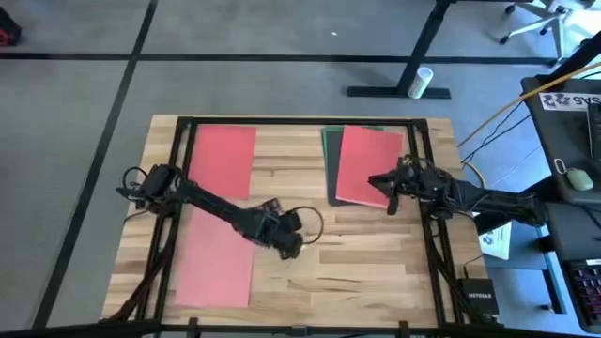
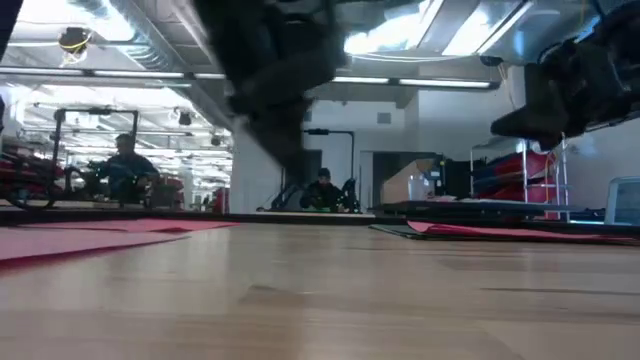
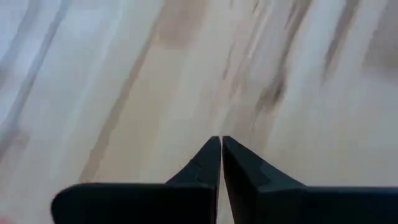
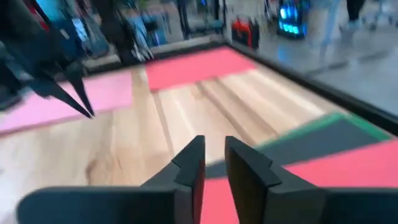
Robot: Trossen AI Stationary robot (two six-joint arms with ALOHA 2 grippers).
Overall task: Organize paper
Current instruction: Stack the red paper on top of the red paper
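Observation:
Paper lies flat on the wooden table (image 1: 357, 253). A red sheet (image 1: 223, 161) is at the far left and a pink sheet (image 1: 216, 258) at the near left. At the far right, a red sheet (image 1: 366, 166) tops a dark grey sheet (image 1: 330, 155) and a green one (image 4: 339, 118). My left gripper (image 1: 299, 249) hangs shut over bare wood near the table's middle, clear of the table in the low view (image 2: 295, 170). My right gripper (image 4: 214, 152) hovers above the near edge of the right stack, its fingers a narrow gap apart with nothing between them.
Dark frame rails (image 1: 423, 188) run along the table's sides and far edge. A white printed sheet (image 1: 495, 239) and a black box (image 1: 479, 300) lie beyond the right edge. People (image 2: 322, 190) sit in the room behind. Bare wood lies between the left and right sheets.

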